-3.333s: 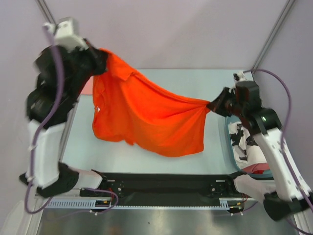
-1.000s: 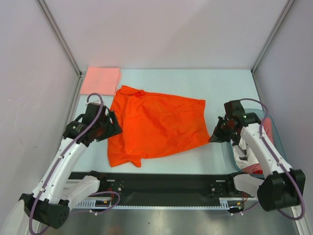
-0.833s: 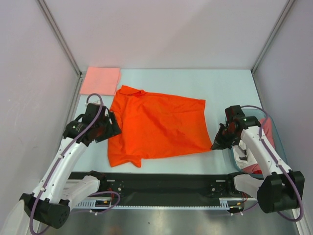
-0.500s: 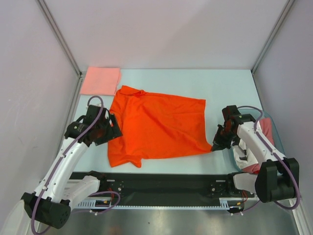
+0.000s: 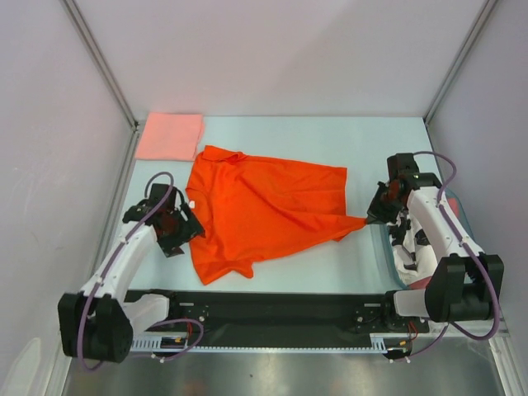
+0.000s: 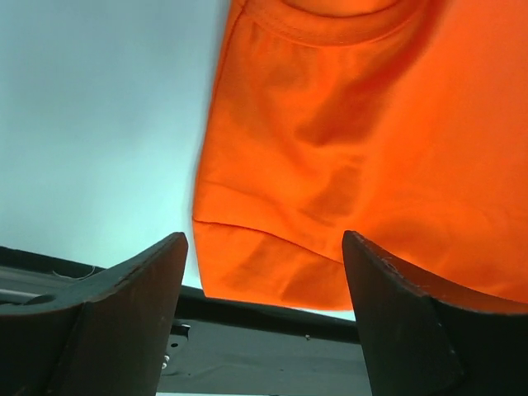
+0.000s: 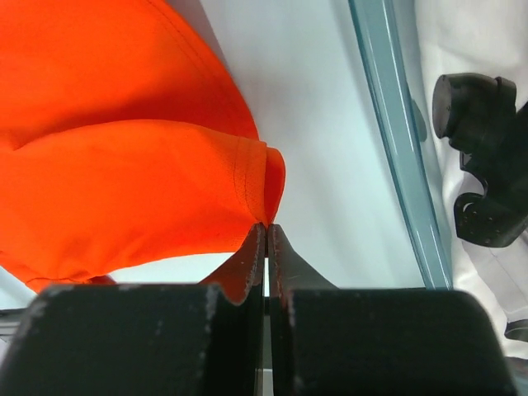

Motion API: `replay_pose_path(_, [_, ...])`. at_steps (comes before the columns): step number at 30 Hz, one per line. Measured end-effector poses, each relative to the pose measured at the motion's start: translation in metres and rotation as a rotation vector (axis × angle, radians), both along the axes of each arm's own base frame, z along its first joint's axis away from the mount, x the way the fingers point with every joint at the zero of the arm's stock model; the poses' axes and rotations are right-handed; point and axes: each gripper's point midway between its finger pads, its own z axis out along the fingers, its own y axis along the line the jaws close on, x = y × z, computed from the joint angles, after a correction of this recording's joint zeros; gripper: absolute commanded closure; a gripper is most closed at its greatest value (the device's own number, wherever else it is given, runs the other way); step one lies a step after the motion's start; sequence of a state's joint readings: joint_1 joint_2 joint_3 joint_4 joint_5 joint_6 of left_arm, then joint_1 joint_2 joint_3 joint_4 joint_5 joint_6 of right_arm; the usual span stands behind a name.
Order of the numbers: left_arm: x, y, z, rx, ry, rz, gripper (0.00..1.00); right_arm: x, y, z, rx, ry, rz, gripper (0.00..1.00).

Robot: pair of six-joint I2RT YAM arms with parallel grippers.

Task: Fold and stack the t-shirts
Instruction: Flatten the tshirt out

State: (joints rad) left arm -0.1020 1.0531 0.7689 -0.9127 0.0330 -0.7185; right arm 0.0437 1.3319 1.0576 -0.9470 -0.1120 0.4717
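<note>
The bright orange-red t-shirt (image 5: 268, 206) lies spread on the pale table, collar at the far left. My right gripper (image 5: 369, 219) is shut on its right hem corner and stretches that corner into a point toward the tub. In the right wrist view the gripper (image 7: 266, 224) pinches the folded orange hem (image 7: 256, 177) at the fingertips. My left gripper (image 5: 183, 227) stands open just left of the shirt's near-left sleeve and holds nothing. In the left wrist view that sleeve (image 6: 272, 264) lies ahead between the spread fingers (image 6: 132, 289). A folded salmon-pink t-shirt (image 5: 170, 136) rests at the far left corner.
A translucent blue-green tub (image 5: 384, 252) stands at the right edge with white (image 5: 410, 257) and red cloth inside; its rim (image 7: 394, 124) runs right beside my right gripper. The black base rail (image 5: 272, 309) lines the near edge. Grey walls close in both sides.
My right gripper has carried the shirt's right corner toward the tub, drawing the cloth taut. My left gripper has opened wider and slid nearer, along the sleeve.
</note>
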Motion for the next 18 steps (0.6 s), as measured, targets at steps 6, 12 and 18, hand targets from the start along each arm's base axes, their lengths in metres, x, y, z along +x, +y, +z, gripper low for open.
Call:
replay_pose_path(6, [-0.009,-0.002,-0.033,-0.042,0.05,0.09,0.42,0.002,0.003,0.003,0.018,-0.01,0.012,1.0])
replay_pose_path(12, [-0.047,-0.011,-0.066,-0.117,0.126,0.177,0.31,0.001,0.007,0.004,0.039,-0.01,0.019,1.0])
replay_pose_path(18, [-0.051,-0.018,-0.073,-0.162,0.151,0.198,0.61,0.0,0.007,0.003,0.04,-0.017,0.02,1.0])
